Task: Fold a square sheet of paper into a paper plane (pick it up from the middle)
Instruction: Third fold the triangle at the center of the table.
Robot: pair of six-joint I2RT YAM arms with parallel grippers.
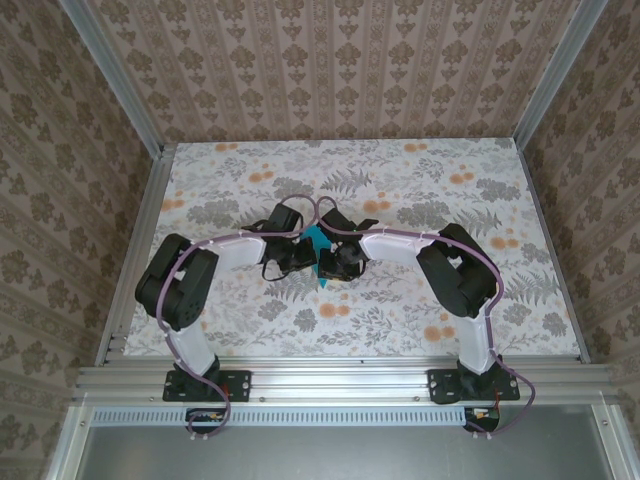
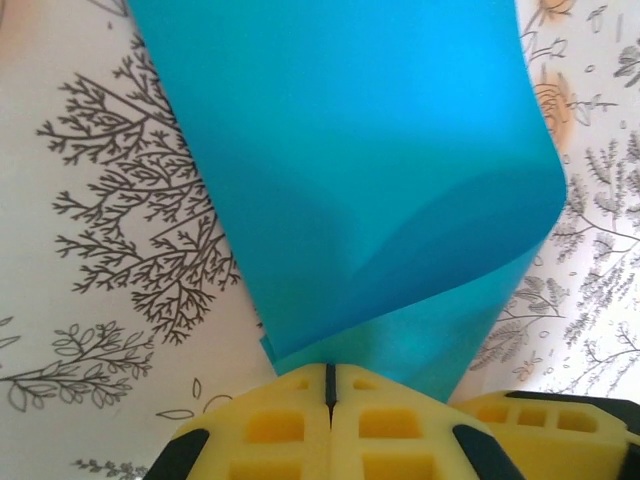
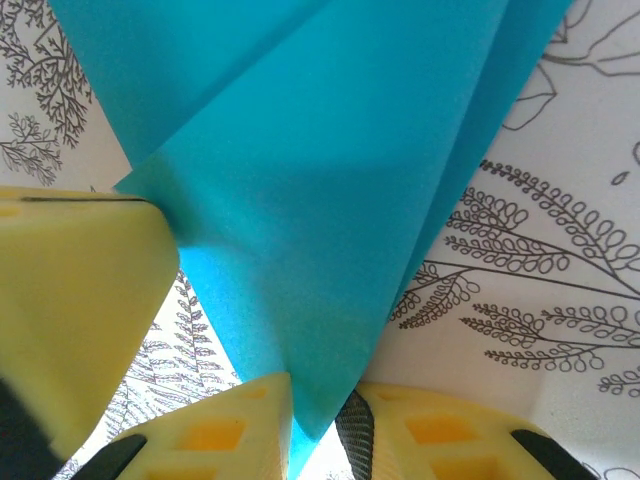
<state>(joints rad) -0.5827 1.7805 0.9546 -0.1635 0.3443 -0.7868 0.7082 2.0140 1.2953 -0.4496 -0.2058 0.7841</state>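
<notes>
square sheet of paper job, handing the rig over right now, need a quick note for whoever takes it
Left end effector: shut on the square sheet of paper at its near edge.
Right end effector: a pointed corner of the sheet sits between its fingers; it is not pinched yet.
Sheet: over the middle of the table, between both arms, curled over rather than flat.
Done: sheet picked up, one flap bent over.
Left: press sharp creases and form the plane; no dart shape yet.

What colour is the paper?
The paper is plain teal-blue, clearest from the left wrist.
</notes>
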